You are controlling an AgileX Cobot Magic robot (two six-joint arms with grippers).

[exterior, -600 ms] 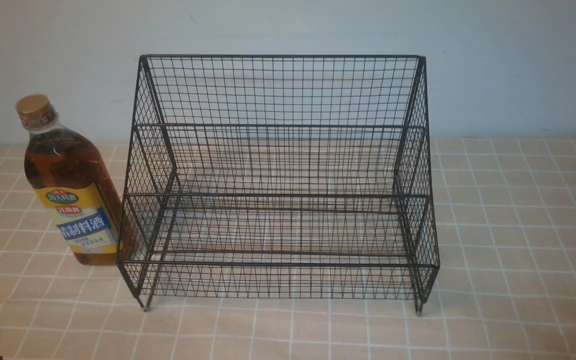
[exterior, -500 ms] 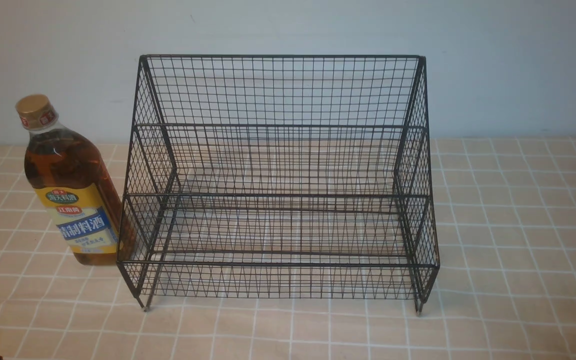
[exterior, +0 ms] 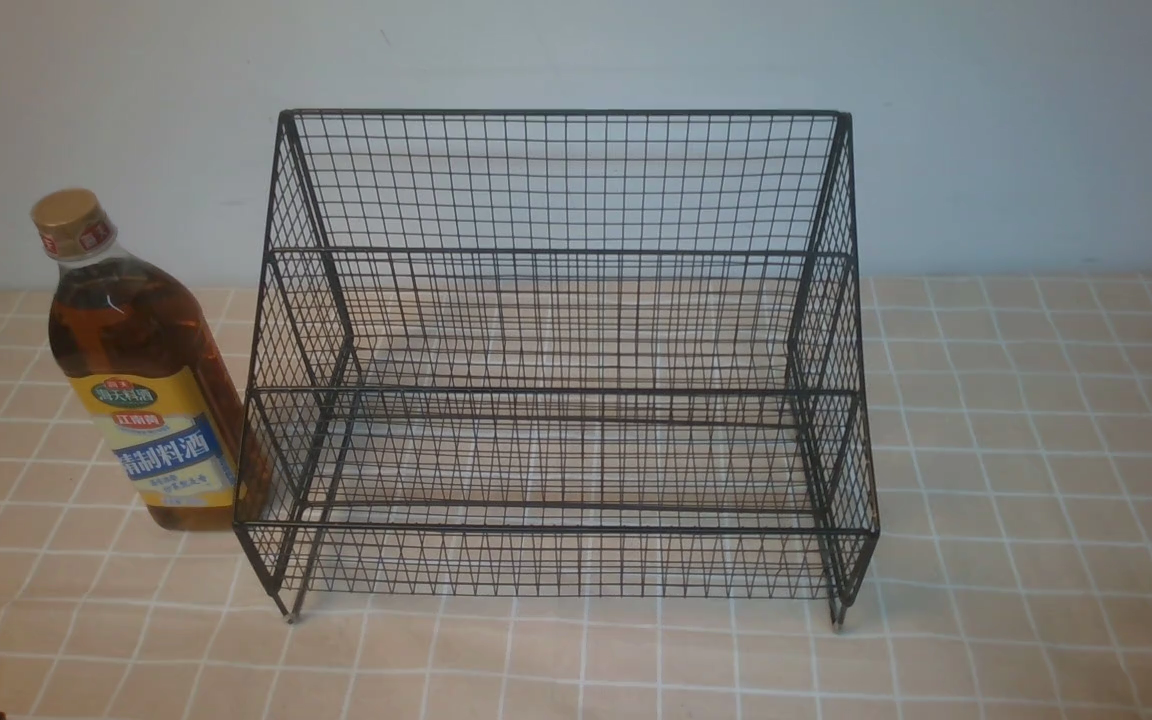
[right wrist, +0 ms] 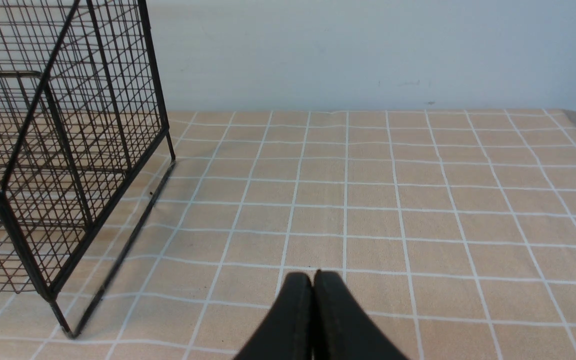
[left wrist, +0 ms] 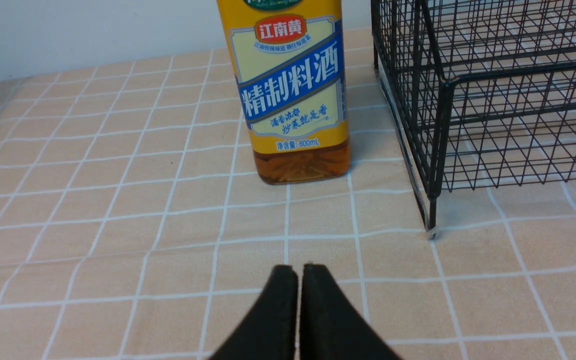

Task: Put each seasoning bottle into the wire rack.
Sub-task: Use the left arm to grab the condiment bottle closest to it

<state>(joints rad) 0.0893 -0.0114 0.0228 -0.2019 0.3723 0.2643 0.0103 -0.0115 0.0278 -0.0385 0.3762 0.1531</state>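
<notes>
And there the seasoning bottle point(exterior: 141, 370) stood, upright on the checked cloth point(exterior: 1036, 450), outside the wire rack point(exterior: 556, 350) and just off its left side, level with the rack's front lower tier. The tan-gold cap was on top, amber liquid filled the shoulders, and the yellow label with its blue band faced forward, away from the rack's tall mesh back. From the left wrist view a narrow strip of cloth showed between the bottle's base and the rack's front-left leg, so the two were close but apart.

The left gripper point(left wrist: 299, 272) hung low over the cloth, out in front of the rack's left corner with the bottle straight ahead of it. Its two black jaws were pressed together tip to tip, with nothing between them.

Over on the rack's right side, the right gripper point(right wrist: 313, 277) told the same story: jaws closed flat against each other, gripping nothing, pointed across open cloth with the rack's right wall and front-right leg off to one side.

The rack itself sat square on its short legs, its back close to the pale wall point(exterior: 1036, 130).
</notes>
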